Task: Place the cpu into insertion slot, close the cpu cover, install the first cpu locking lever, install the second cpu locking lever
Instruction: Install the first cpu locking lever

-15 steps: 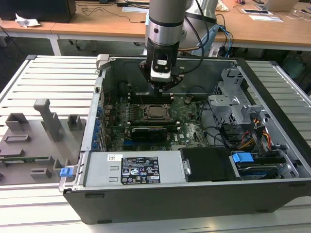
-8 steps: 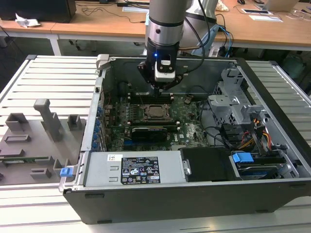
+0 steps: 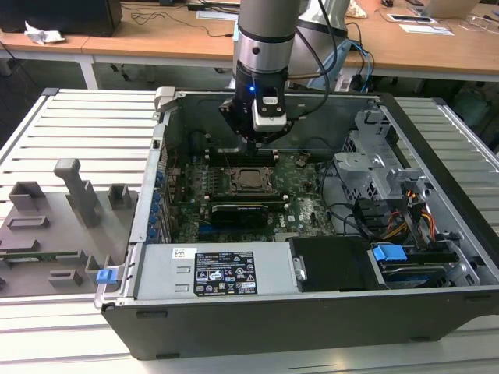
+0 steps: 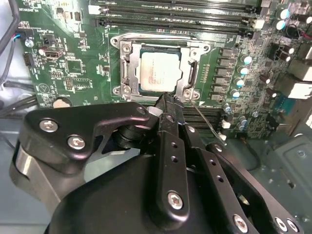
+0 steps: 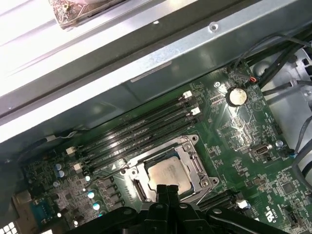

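Wooden desks are standing behind a slatted metal table (image 3: 78, 117), which is carrying an open computer case (image 3: 312, 327) with grey fixtures (image 3: 62, 210) lying beside it on the exterior view's left. The arm is reaching down into the case, and the tool (image 3: 257, 140) is hanging just above the motherboard (image 3: 304, 202). In both wrist views the tool (image 4: 165, 100) (image 5: 167, 189) is showing its two black fingers pressed together, with nothing visible between them. The tool tip is hovering above the insertion slot (image 4: 118, 90), a little away from a thin locking lever (image 4: 204, 121) that is angling out from the slot's corner. The tip and lever are not touching. The cpu (image 4: 160, 70) (image 5: 168, 174) is lying flat inside the insertion slot with its pale metal face upward. The cpu cover (image 4: 129, 68) is lying down around the chip, framing it through its window. Long black memory slots (image 4: 175, 14) are running along both sides of the insertion slot. Inside the case, a black expansion card (image 3: 245, 210) is sitting near the slot, and a power supply (image 3: 222, 273) is occupying the near wall.
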Available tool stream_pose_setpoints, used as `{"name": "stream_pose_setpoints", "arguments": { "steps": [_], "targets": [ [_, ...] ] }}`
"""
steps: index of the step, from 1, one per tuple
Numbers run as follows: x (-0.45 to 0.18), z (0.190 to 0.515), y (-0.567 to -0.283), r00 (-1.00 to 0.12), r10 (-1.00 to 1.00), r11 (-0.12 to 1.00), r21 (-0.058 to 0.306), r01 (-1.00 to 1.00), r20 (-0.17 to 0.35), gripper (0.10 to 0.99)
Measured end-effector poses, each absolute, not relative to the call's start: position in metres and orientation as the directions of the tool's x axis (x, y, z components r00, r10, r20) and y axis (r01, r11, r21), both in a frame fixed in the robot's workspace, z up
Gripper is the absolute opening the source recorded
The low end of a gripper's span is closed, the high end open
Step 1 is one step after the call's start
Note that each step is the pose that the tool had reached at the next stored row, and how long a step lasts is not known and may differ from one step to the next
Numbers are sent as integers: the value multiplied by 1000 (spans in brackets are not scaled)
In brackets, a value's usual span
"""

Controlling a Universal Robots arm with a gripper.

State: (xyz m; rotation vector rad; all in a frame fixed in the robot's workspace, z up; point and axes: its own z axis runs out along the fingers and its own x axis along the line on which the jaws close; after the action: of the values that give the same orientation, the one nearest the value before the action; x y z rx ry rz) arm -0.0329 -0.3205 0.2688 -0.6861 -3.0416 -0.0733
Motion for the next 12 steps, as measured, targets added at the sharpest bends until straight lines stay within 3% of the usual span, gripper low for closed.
{"name": "stream_pose_setpoints", "arguments": {
  "steps": [12],
  "targets": [
    [-33, 269, -321, -945, 325, 944, 41, 326, 32, 106]
  ]
}}
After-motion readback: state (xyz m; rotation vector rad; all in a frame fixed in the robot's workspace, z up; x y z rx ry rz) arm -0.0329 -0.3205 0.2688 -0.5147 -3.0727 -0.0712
